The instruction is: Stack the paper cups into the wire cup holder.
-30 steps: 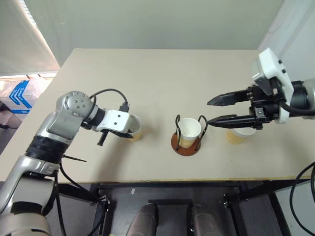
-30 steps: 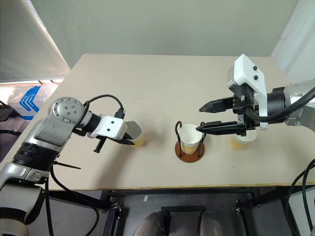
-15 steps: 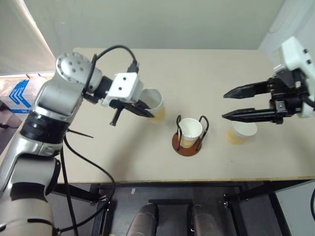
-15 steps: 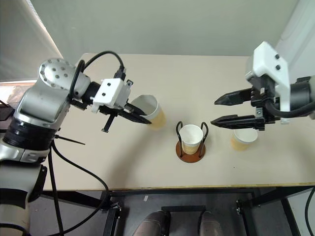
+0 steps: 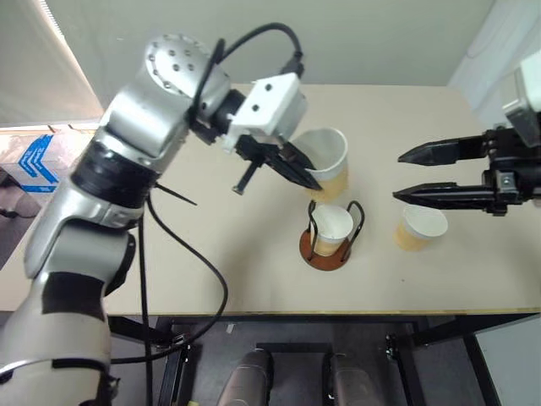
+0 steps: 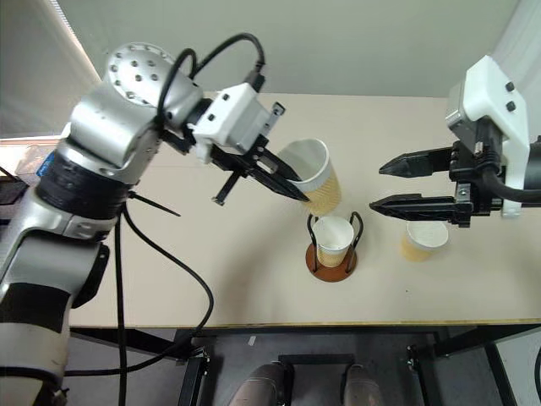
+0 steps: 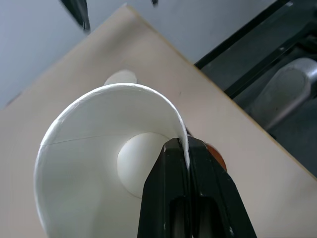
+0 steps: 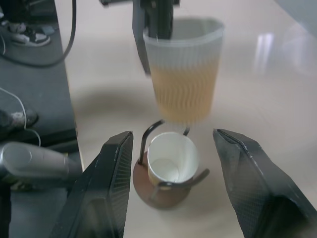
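In the head view, the wire cup holder (image 5: 330, 247) stands on the table (image 5: 211, 279) with one paper cup (image 5: 331, 226) seated upright between its two black loops. The left gripper (image 5: 309, 178) pinches the rim of a second paper cup (image 5: 325, 163), its fingers closed tight on the wall; this held cup hangs in the air just above and behind the holder, tilted. A third cup (image 5: 418, 230) stands on the table to the right of the holder, apart from it. The right gripper (image 5: 402, 176) hovers above that third cup, to the right of the holder, its two fingers spread moderately with nothing between them.

In the left wrist view, the black fingers (image 7: 171, 183) squeeze the white rim of the held cup (image 7: 94, 148) from inside and outside. A sliver of the holder's reddish base (image 7: 217, 156) peeks out just beside the fingers, and the third cup (image 7: 120, 78) sits further across the table from it.

In the right wrist view, the right gripper's own fingers (image 8: 114, 183) stand apart and empty on either side of the holder (image 8: 163, 186). The seated cup (image 8: 169, 157) is in the holder, and the held cup (image 8: 184, 69) hangs directly above it, gripped at the rim by the left gripper (image 8: 157, 20).
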Action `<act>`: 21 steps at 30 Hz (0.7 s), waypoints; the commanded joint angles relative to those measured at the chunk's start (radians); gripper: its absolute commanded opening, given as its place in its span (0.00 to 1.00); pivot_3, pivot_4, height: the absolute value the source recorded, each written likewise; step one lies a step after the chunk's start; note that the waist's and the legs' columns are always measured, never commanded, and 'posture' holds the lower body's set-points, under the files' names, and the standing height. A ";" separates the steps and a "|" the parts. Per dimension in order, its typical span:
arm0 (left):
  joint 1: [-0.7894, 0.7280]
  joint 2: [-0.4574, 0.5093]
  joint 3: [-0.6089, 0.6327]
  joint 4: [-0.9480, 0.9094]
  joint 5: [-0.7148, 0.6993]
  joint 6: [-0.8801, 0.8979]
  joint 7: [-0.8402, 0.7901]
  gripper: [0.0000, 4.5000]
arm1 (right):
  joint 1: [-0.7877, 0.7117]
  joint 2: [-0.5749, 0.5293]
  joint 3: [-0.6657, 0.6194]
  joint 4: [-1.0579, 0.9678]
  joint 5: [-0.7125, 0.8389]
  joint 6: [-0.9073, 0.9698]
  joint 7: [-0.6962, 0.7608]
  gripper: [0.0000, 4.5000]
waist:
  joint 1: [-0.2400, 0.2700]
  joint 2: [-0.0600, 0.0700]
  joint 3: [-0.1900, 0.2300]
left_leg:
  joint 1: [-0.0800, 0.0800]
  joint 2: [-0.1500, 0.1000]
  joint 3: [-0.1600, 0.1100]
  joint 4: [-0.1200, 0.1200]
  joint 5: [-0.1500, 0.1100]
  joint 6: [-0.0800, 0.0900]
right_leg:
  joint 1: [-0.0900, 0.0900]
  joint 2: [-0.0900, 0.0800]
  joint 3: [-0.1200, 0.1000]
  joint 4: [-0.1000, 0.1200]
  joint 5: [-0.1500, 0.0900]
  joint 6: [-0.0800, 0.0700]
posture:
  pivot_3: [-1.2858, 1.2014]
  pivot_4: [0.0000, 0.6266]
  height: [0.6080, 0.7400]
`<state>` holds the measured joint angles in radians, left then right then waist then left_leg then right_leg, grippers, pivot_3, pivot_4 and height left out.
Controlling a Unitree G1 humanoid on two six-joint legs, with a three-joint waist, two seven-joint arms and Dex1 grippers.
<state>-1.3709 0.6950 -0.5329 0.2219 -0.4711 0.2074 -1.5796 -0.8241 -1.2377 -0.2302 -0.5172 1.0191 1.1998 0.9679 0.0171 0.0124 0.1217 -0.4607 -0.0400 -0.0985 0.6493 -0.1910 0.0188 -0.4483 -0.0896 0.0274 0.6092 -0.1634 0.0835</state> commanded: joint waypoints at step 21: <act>0.000 -0.186 -0.217 0.153 0.178 -0.286 -0.035 0.01 | 0.142 -0.131 -0.207 -0.005 0.026 0.003 -0.076 0.60 | 0.013 0.001 0.000 | -0.005 -0.001 0.002 0.016 -0.008 -0.002 | 0.003 -0.001 0.001 0.000 -0.001 0.016 | 0.52 0.24 1.00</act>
<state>-1.3686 0.5172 -0.7493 0.3593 -0.3357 -0.0370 -1.5798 -0.6787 -1.3494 -0.3850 -0.5160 1.0376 1.2088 0.9015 0.0300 0.0130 0.1214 -0.4654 -0.0406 -0.0965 0.6659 -0.1989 0.0165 -0.4447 -0.0903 0.0287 0.6091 -0.1645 0.1002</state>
